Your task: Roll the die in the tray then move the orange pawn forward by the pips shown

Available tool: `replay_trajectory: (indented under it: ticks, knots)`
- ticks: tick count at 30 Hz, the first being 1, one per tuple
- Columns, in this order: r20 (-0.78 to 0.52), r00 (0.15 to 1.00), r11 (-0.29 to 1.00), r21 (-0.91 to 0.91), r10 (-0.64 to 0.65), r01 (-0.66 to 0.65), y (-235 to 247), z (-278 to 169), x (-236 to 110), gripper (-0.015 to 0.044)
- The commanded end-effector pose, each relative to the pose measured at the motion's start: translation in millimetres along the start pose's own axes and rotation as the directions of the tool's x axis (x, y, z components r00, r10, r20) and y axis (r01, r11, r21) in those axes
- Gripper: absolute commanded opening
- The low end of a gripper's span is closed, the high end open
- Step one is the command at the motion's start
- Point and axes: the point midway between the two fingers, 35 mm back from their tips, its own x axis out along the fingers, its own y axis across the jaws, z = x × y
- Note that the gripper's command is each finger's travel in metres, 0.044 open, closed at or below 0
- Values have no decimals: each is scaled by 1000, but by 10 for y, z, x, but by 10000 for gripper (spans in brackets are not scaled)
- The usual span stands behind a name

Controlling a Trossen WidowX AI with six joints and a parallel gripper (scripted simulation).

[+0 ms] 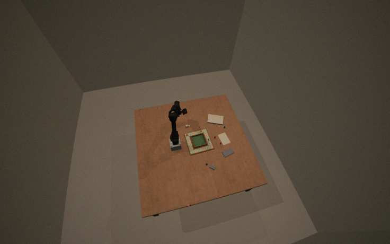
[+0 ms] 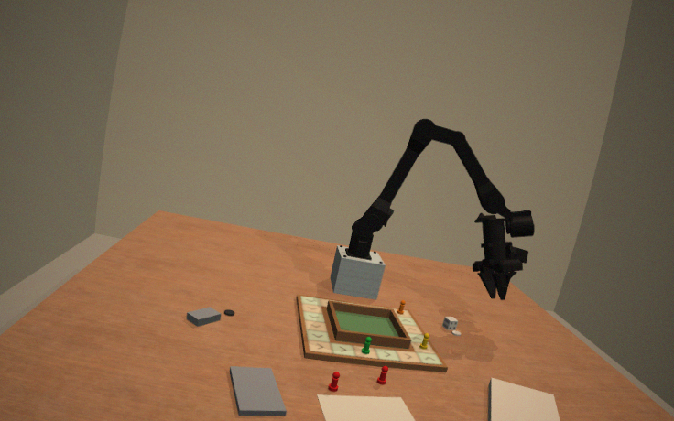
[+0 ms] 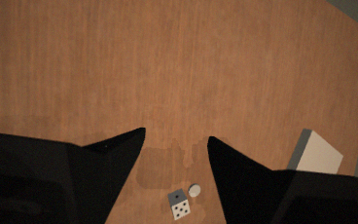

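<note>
My gripper (image 2: 497, 297) (image 3: 177, 136) is open and empty, well above the table and to the far side of the die. The white die (image 1: 186, 126) (image 2: 450, 323) (image 3: 181, 209) lies on the table outside the board, beside a small white disc (image 2: 456, 332) (image 3: 195, 190). In the wrist view its bright face has five pips and its grey face one. The orange pawn (image 1: 186, 134) (image 2: 401, 307) stands upright at a corner of the arrowed board (image 2: 318, 336). The green-floored tray (image 1: 198, 140) (image 2: 390, 341) in the board's middle is empty.
A yellow pawn (image 2: 425, 341) and a green pawn (image 2: 366, 346) stand on the board. Two red pawns (image 2: 334, 381) (image 2: 382, 375) and a blue pawn (image 1: 224, 127) stand off it. A pale box (image 1: 215, 119) (image 3: 318, 155), a grey slab (image 2: 257, 392) and a small grey block (image 2: 203, 316) lie around.
</note>
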Motion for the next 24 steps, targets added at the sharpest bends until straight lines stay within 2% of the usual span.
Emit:
replay_trajectory:
  ticks: [1, 5, 7, 8, 18, 24]
  knots:
    - [-146, 981, 830, 558, 130, -27, -310, -643, 106, 275]
    - [-212, 947, 522, 851, 240, 58, -450, -1083, 118, 275]
    - [-229, 929, 360, 926, 291, 116, -486, -1261, 106, 275]
    - [-231, 925, 329, 936, 300, 127, -491, -1293, 103, 275]
    - [-231, 925, 323, 938, 302, 129, -456, -1248, 103, 275]
    - [-232, 925, 323, 938, 302, 129, -410, -1283, 242, 275]
